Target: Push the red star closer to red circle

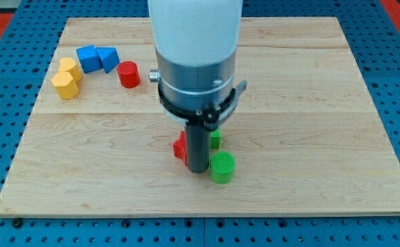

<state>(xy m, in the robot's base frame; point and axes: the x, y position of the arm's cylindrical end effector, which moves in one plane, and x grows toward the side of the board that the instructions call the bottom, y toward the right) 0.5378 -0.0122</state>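
The red star (180,148) lies near the board's middle bottom, mostly hidden behind my rod; only its left edge shows. My tip (198,170) rests on the board just right of the star, touching or nearly touching it. The red circle (128,74) stands at the upper left, well apart from the star. A green cylinder (221,167) sits just right of my tip. Another green block (215,139) peeks out behind the rod, its shape hidden.
At the upper left, a blue cube (87,57) and a blue wedge-like block (108,58) sit side by side. Two yellow blocks (66,78) stand left of the red circle. The wooden board (323,137) lies on a blue pegboard.
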